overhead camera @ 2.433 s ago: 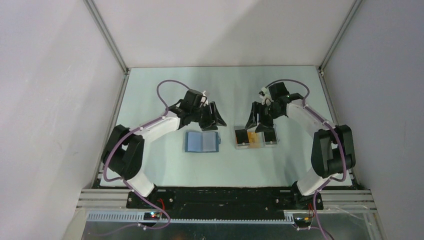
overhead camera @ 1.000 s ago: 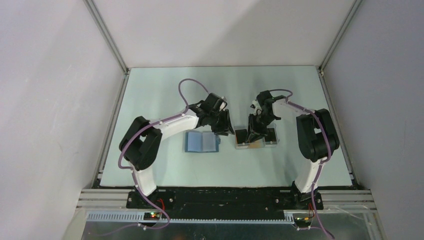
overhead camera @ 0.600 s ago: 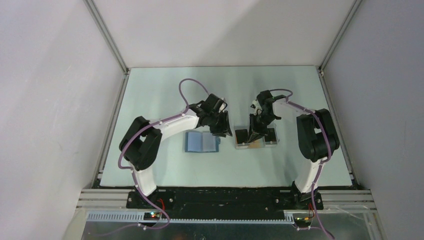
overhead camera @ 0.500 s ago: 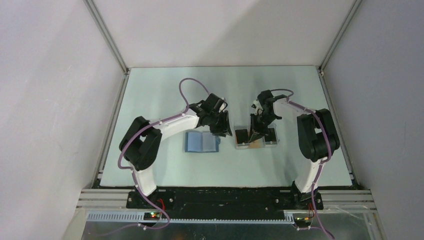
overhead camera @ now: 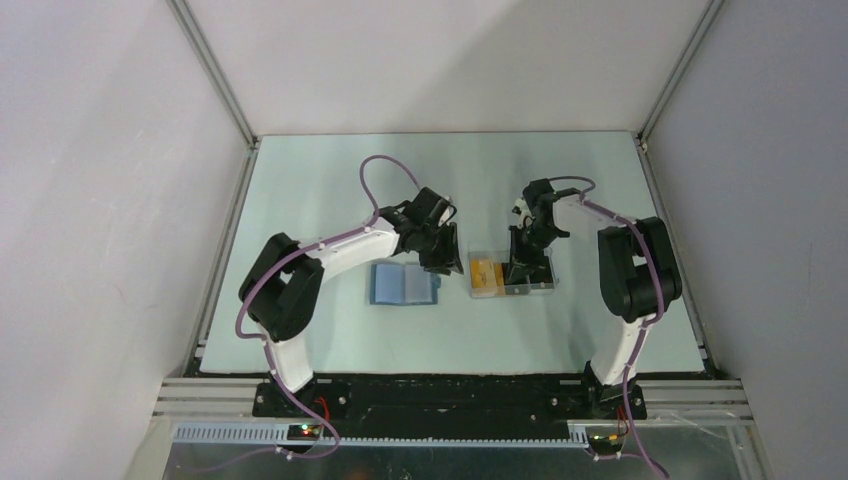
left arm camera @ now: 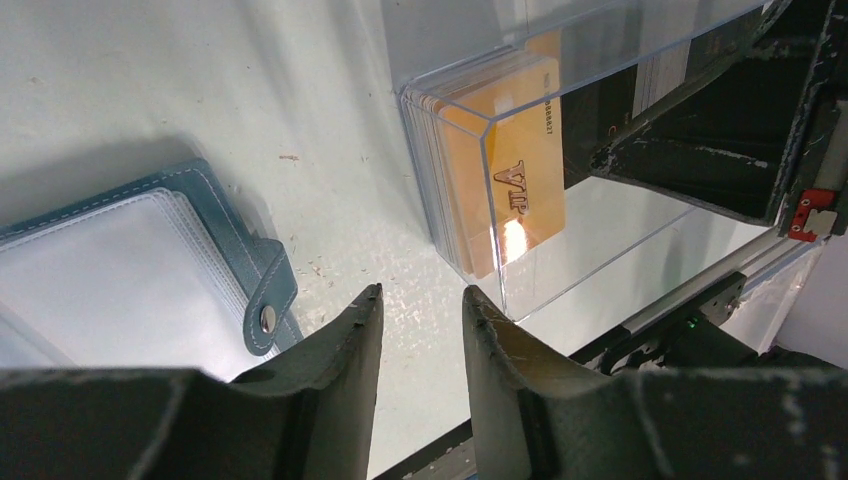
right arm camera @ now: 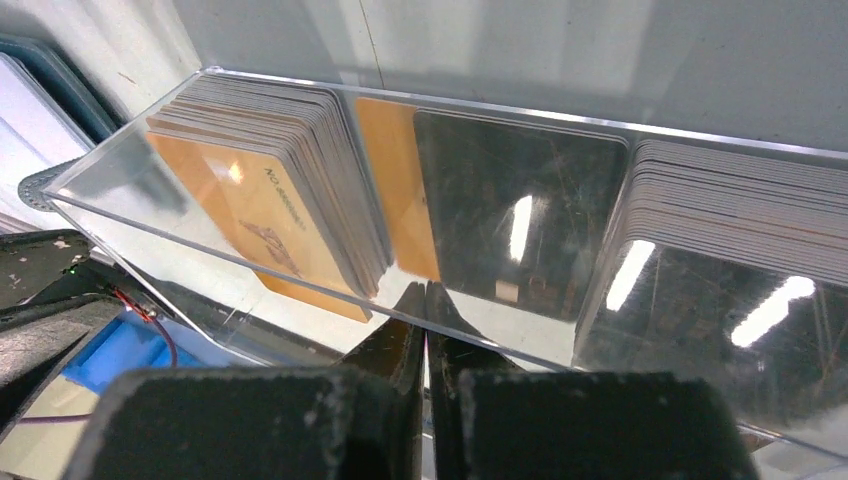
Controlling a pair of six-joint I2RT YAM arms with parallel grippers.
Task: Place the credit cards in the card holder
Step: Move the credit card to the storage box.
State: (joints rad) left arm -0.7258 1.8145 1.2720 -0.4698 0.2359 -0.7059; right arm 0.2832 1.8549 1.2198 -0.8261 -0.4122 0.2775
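Note:
The blue card holder (overhead camera: 403, 284) lies open on the table, its snap tab (left arm camera: 268, 318) pointing toward the clear tray (overhead camera: 545, 285). A stack of orange credit cards (overhead camera: 485, 270) (left arm camera: 510, 190) (right arm camera: 250, 200) stands in the tray's left end. My left gripper (overhead camera: 448, 264) (left arm camera: 420, 292) hangs open and holds nothing, over bare table between holder and tray. My right gripper (overhead camera: 522, 272) (right arm camera: 425, 290) reaches into the middle of the tray. It is shut at the lower edge of a black card (right arm camera: 510, 200) that stands tilted there.
A further stack of cards (right arm camera: 740, 200), dark on top, fills the tray's right end. The tray's clear walls (left arm camera: 560, 240) rise around the cards. Both arms meet near the table's middle, the enclosure walls on three sides.
My right gripper closed and shifted slightly right inside the tray. The black card that covered the left end now stands in the middle, and the orange stack shows. The left arm moved lower and to the right.

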